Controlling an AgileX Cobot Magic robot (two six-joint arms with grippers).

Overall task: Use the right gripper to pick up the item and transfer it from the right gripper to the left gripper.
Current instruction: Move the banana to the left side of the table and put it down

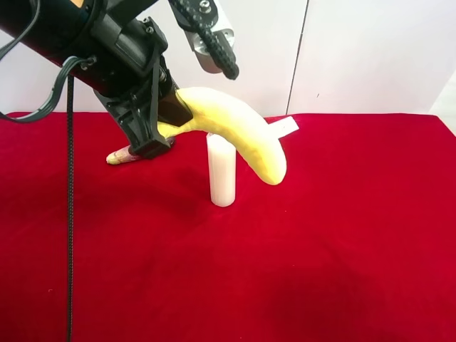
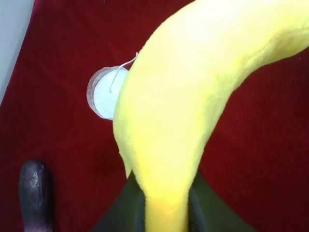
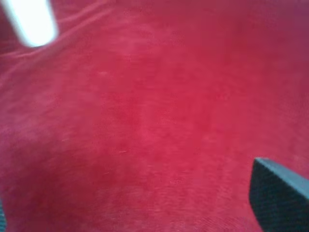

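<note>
The left gripper (image 1: 162, 128) grips the banana (image 1: 235, 132) near its stem, and the fruit arcs in the air over the candle (image 1: 221, 171). The right gripper (image 1: 214, 46) — jaws wide, empty — hangs above the cloth (image 1: 320, 249).

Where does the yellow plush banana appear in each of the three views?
Exterior high: the banana hangs in the upper middle, crossing the candle at its top.
Right wrist: not in it.
Left wrist: it fills the frame's middle, clamped in the left gripper.
Shared landmark: the candle, visible in all three.
</note>
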